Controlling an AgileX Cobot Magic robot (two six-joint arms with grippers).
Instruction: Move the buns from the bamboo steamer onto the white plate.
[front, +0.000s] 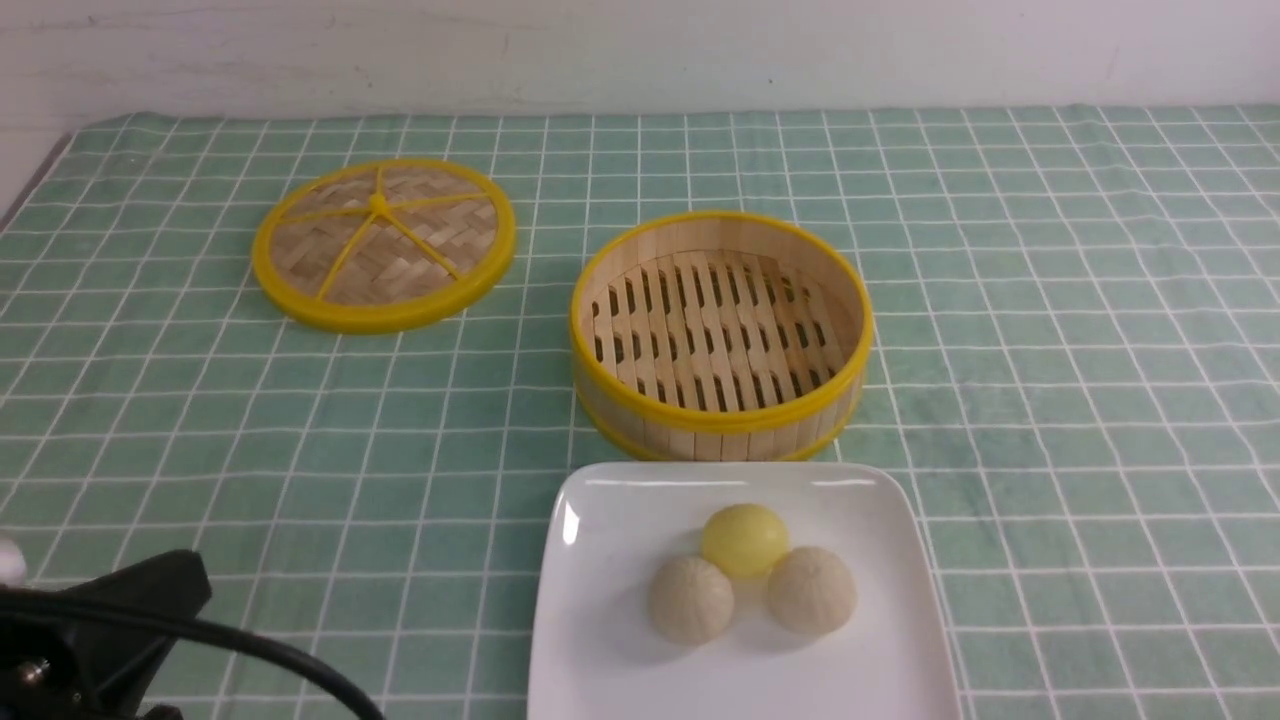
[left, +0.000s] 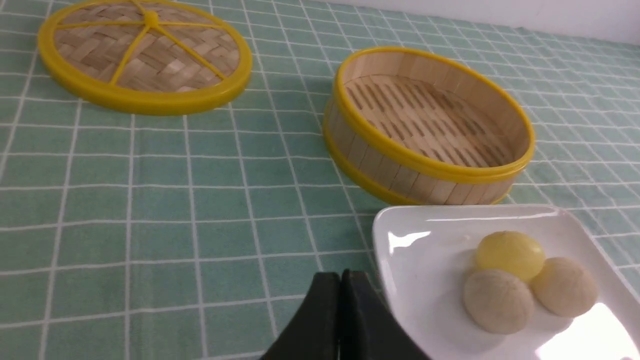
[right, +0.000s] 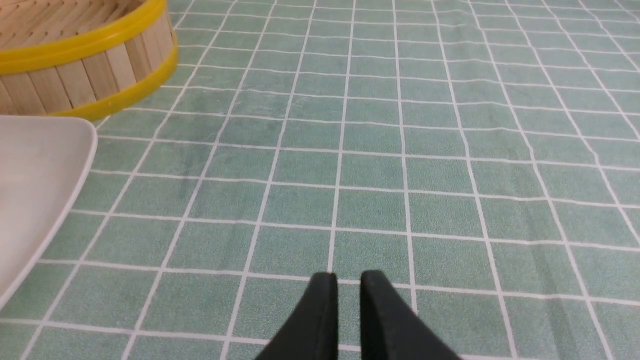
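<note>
The bamboo steamer (front: 722, 420) (left: 400, 175) (right: 90, 75) stands empty at mid-table, its slotted floor bare. Just in front of it, on the white plate (front: 620, 520) (left: 425, 260) (right: 30, 170), three buns touch in a cluster: a smooth yellow bun (front: 745, 540) (left: 510, 254) and two cream-beige pleated buns (front: 690, 600) (front: 811, 590) (left: 497, 301) (left: 564, 286). My left gripper (left: 340, 280) is shut and empty, low beside the plate's left edge. My right gripper (right: 348, 281) hovers over bare cloth right of the plate, fingers nearly together with a thin slit, holding nothing.
The flat woven lid (front: 383, 243) (left: 145, 55) with yellow rim lies at the back left. A green checked cloth (front: 1050, 350) covers the table up to the white wall. My left arm's black body and cable (front: 100, 630) fill the front-left corner.
</note>
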